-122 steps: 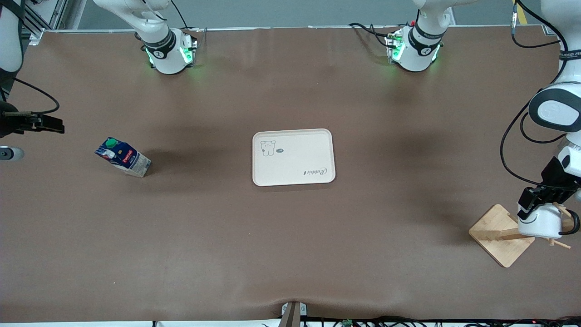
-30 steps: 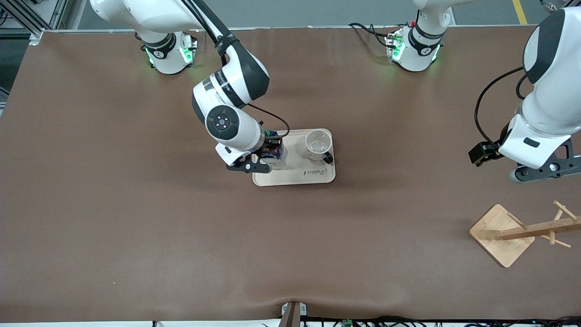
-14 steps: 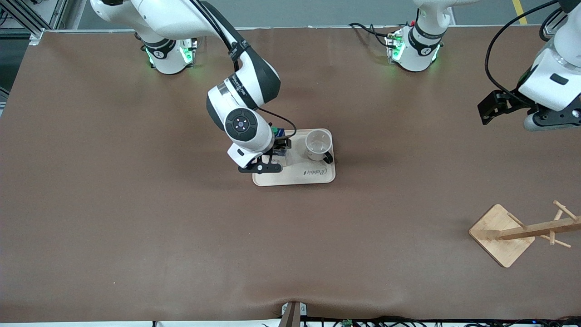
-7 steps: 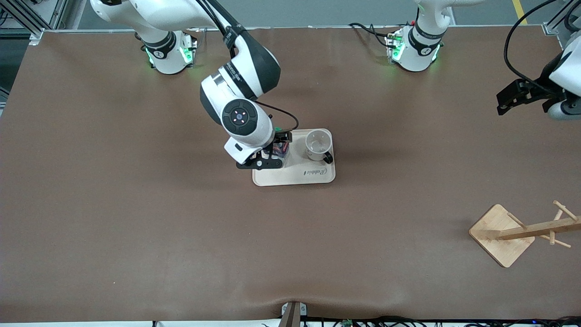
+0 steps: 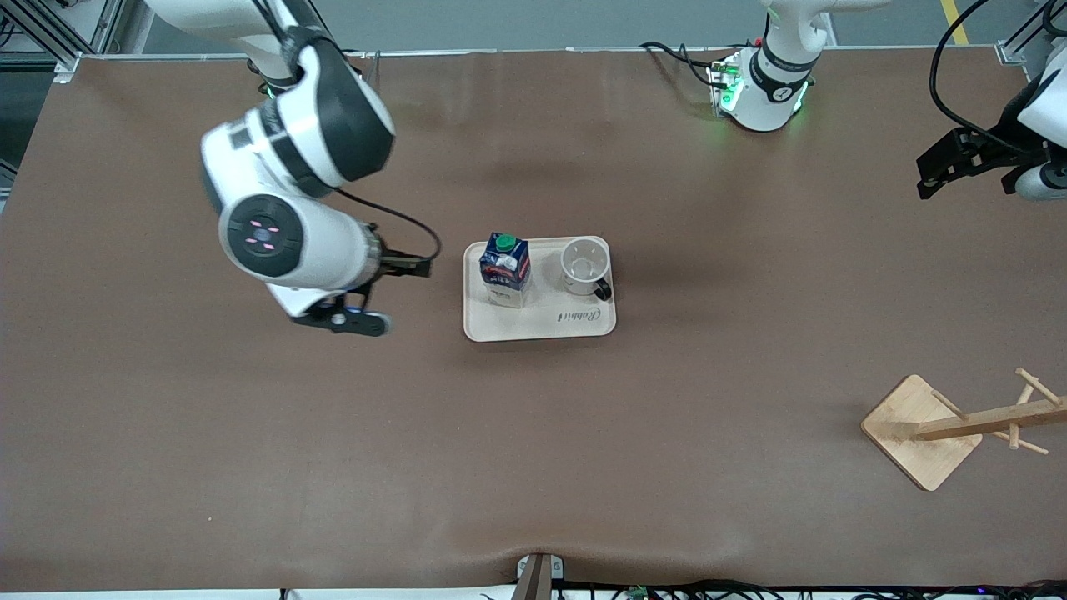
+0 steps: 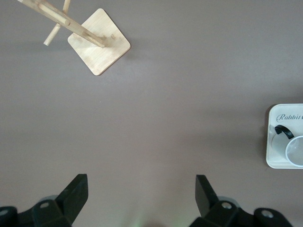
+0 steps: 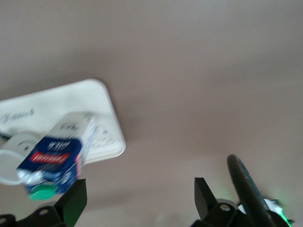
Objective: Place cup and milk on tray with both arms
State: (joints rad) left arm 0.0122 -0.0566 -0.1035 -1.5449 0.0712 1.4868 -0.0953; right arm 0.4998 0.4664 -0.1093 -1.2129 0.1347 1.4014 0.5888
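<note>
Right gripper [image 7: 137, 198], fingers spread and empty, hangs over bare brown tabletop [image 5: 250, 433] beside the tray [image 5: 542, 325]. Left gripper [image 6: 142, 198], likewise released, hangs over the table's left-arm end. Milk carton [image 5: 505, 269] and smiley cup [image 5: 583, 265] stand upright, side by side, on the tray. A wooden mug rack [image 5: 921, 429] stands near the front corner.
</note>
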